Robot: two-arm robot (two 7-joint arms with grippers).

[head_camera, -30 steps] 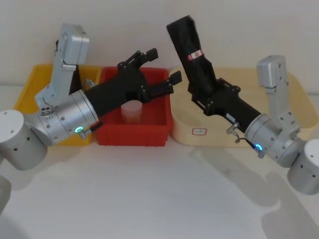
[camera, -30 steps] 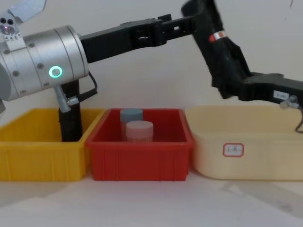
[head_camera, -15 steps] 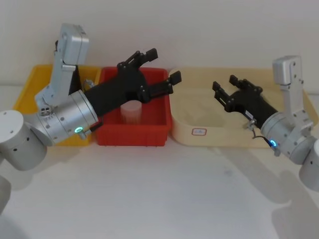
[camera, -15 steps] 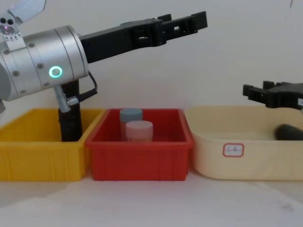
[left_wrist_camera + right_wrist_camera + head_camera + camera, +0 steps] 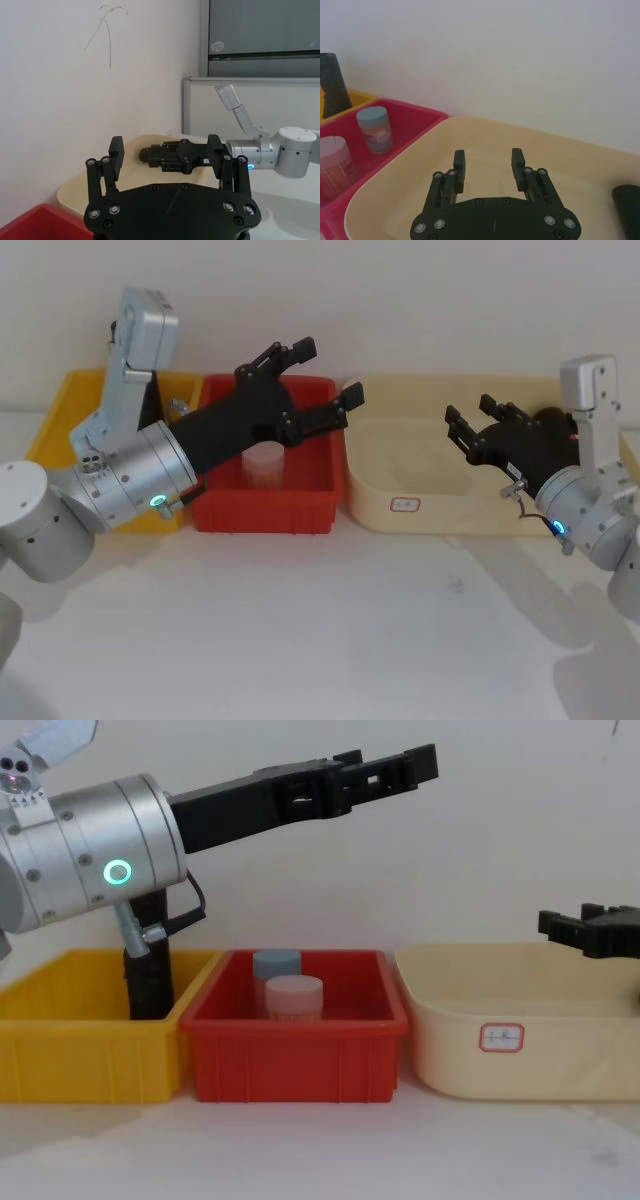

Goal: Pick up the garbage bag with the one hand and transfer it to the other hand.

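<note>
Lifting straight up looks the sound move for right end effector [image 5: 470, 416], held open and empty over cream tray [image 5: 450, 516] at the far right corner of the tabletop [image 5: 300, 640], garbage bag [image 5: 626, 210] lying inside beside it; left end effector [image 5: 328, 368], likewise open, hangs above red bin [image 5: 265, 512].

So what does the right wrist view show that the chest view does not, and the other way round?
Right wrist view: the garbage bag, its end lying in the cream tray. Chest view: the open left gripper held high over the red bin, and the tray's front label. Both: the red bin, blue-capped jar, pink-capped jar, the tray, and the open right gripper.
</note>
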